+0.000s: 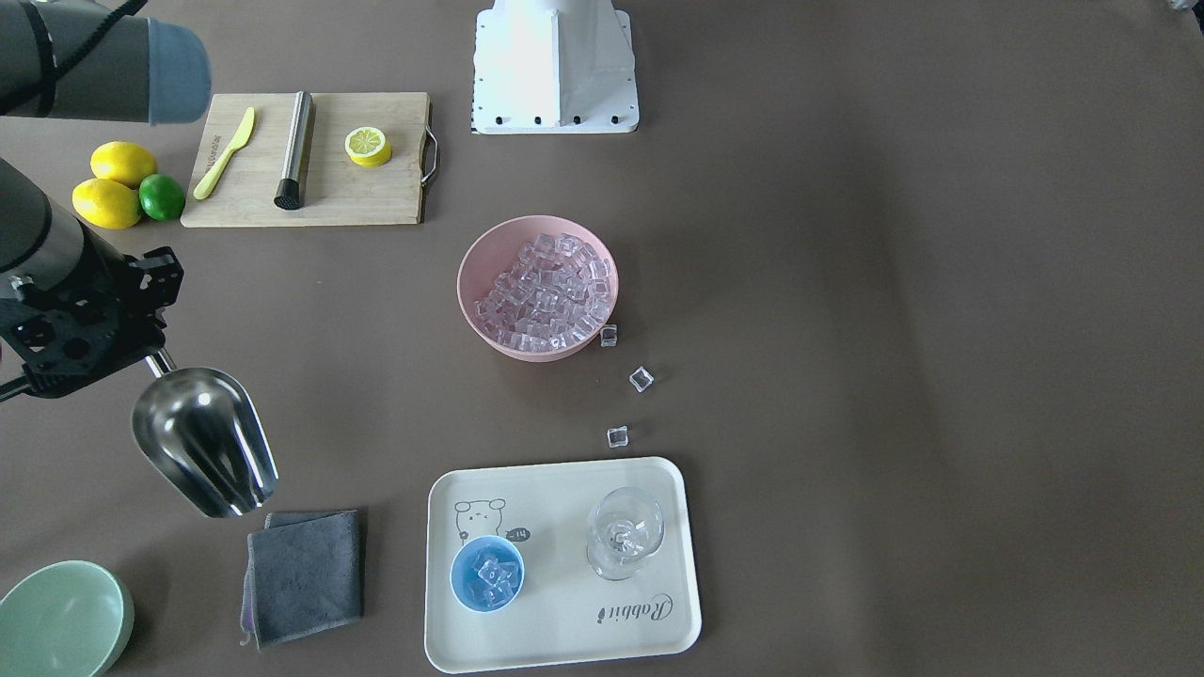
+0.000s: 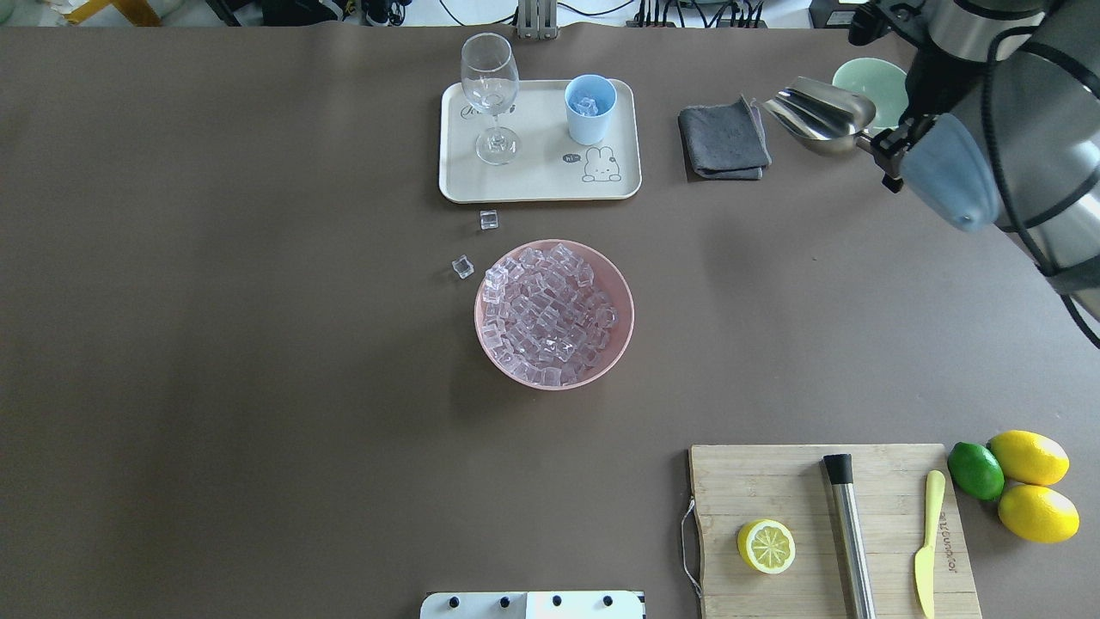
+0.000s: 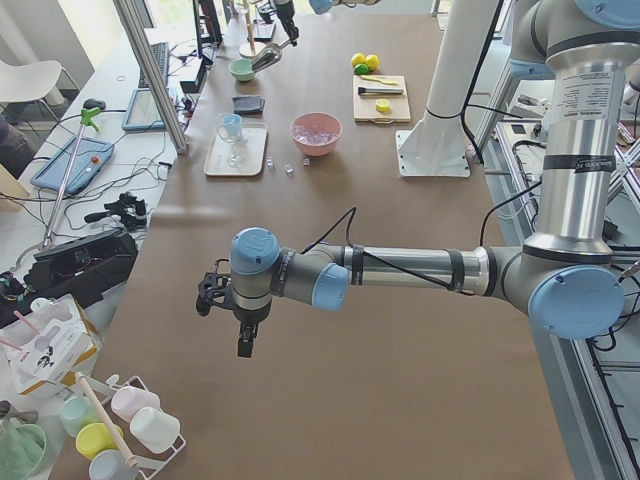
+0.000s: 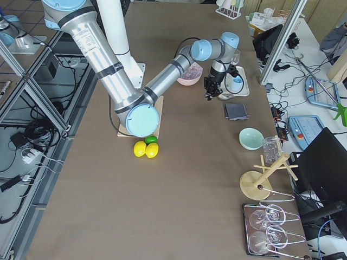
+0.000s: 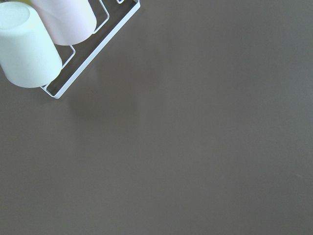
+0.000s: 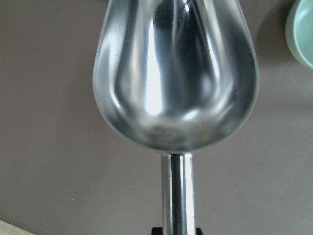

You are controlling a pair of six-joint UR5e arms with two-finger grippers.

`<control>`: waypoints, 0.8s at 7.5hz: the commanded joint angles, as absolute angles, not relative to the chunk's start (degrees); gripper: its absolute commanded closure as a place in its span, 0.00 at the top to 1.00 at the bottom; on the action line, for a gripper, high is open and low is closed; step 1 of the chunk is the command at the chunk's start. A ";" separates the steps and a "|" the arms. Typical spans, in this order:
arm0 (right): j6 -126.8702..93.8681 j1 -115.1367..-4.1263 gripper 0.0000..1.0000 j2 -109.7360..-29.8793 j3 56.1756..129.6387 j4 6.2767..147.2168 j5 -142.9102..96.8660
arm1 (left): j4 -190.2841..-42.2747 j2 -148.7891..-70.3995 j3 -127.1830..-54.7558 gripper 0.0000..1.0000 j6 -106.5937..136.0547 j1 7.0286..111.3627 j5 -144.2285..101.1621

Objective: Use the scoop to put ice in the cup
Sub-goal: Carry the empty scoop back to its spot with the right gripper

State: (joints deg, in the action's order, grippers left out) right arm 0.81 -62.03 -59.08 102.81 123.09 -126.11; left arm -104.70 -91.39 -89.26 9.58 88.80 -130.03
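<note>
3 loose cubes (image 1: 641,379) lie on the brown table (image 1: 894,376) between the pink bowl (image 1: 484,259) and the tray (image 1: 564,639). The 1 nearest the bowl sits just beside its rim. The main heap of ice (image 1: 546,291) fills the pink bowl.

The cup (image 1: 487,574) stands upright on the tray, at the end toward the grey cloth (image 1: 306,574), with several cubes inside. A clear stemmed glass (image 1: 624,531) stands on the same tray, apart from the cup.

Right gripper (image 1: 155,357): clamped on the short handle of the scoop (image 1: 207,442). The scoop is held clear of the table, open end pointing away from the robot, above the gap between the grey cloth and the pale green bowl (image 1: 61,621). The wrist view shows its trough as bare polished steel.

Left gripper (image 3: 245,335): seen only in the side view, pointing down over bare table, well apart from bowl, tray and cup. Wide or narrow cannot be told. Its wrist camera shows brown table and the corner of a white wire rack (image 5: 93,51) with 2 pale tumblers (image 5: 24,46).

Near the robot's right side is a cutting board (image 1: 367,197) carrying 1 half lemon (image 1: 368,146), 1 yellow knife (image 1: 226,152) and 1 steel cylinder (image 1: 295,149). 2 lemons (image 1: 122,163) and 1 lime (image 1: 162,197) lie beside it.
</note>
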 commanded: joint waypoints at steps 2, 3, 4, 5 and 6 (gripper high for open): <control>-17.17 -66.79 0.00 -88.34 114.15 103.44 -129.29 | -104.68 -91.58 -89.30 0.99 9.58 88.59 -129.99; -21.66 -66.80 0.00 -95.55 112.95 91.70 -128.94 | -104.76 -91.67 -89.38 0.99 9.58 88.59 -130.08; -25.80 -66.80 0.00 -98.23 109.46 82.88 -129.02 | -104.68 -91.93 -89.47 0.99 9.58 88.42 -130.08; -29.84 -66.71 0.00 -99.31 107.07 77.31 -128.94 | -104.68 -91.93 -89.39 0.99 9.58 88.42 -130.08; -33.71 -65.14 0.00 -99.32 104.53 72.12 -129.11 | -104.68 -91.93 -89.56 0.99 9.58 88.42 -130.25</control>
State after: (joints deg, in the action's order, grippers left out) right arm -26.92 -66.63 -97.58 108.75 82.31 -128.98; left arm -104.69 -91.88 -89.41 9.58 88.46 -130.09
